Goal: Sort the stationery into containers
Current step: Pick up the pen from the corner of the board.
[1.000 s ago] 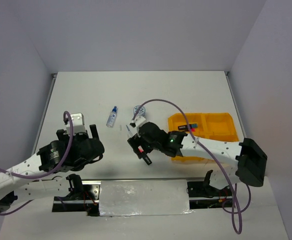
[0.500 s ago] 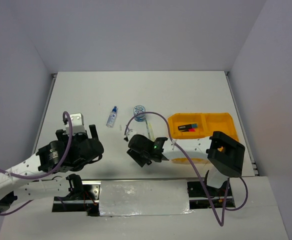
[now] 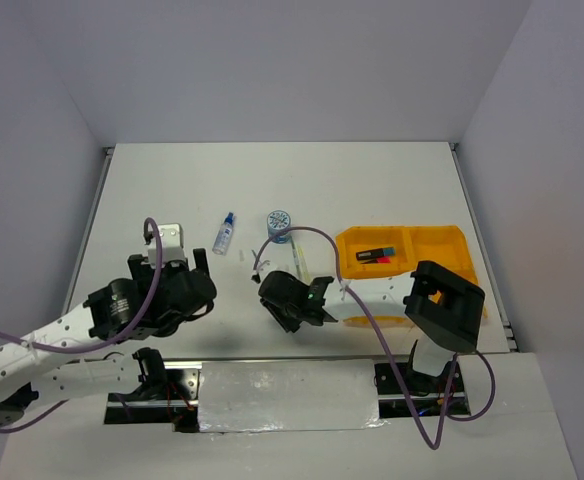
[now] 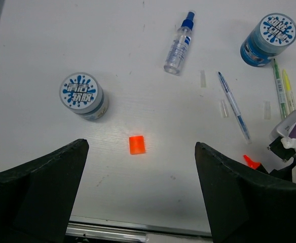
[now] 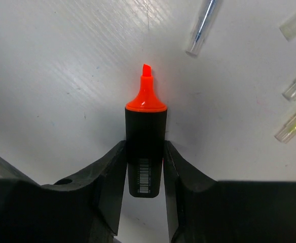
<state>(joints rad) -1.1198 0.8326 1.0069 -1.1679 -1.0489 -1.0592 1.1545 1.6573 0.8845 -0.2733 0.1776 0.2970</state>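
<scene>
Right wrist | right pincer (image 5: 144, 148) grips barcoded highlighter (image 5: 145, 124) | left pincer (image 4: 141, 149) wide

White table (image 3: 372, 190): matte top, with fine parallel grain and a few small dark specks visible in the wrist views. Metal rail (image 3: 89, 225) runs along the table's left edge; second rail (image 3: 482, 235) runs along its right edge. Reflective plate (image 3: 287, 395) lies at the table's near edge, centred. Pale grey back wall (image 3: 292, 70) rises from the table's far edge. Side walls (image 3: 22, 180) stand at the table's left and right.
</scene>
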